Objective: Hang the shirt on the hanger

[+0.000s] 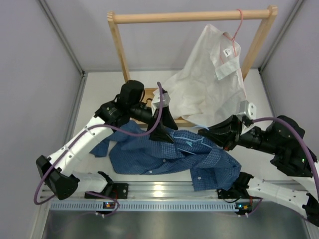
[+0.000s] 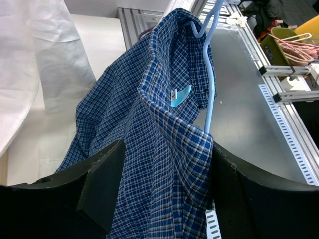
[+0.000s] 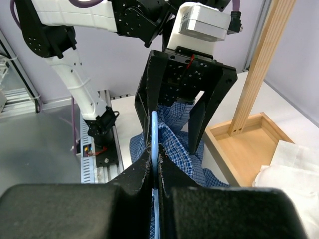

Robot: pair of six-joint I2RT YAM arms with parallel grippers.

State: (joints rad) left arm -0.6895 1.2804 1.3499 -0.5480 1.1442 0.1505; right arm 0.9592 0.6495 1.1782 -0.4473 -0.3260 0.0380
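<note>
The dark blue checked shirt (image 1: 164, 158) lies bunched on the table between the arms, its collar end lifted. My left gripper (image 1: 167, 134) is open, its fingers (image 2: 104, 184) wide apart with shirt fabric (image 2: 164, 164) hanging between them. My right gripper (image 1: 205, 133) is shut on the thin light-blue hanger (image 3: 154, 130), gripping the wire edge-on just to the right of the left gripper. In the left wrist view the hanger (image 2: 207, 74) runs down beside the collar and goes under the fabric at the shoulder. The rest of the hanger is partly hidden inside the shirt.
A wooden clothes rack (image 1: 189, 17) stands at the back, its base tray (image 3: 249, 144) behind the grippers. A white shirt (image 1: 214, 84) hangs there on a pink hanger (image 1: 238, 25). A bin of pink hangers (image 2: 294, 45) sits off the table.
</note>
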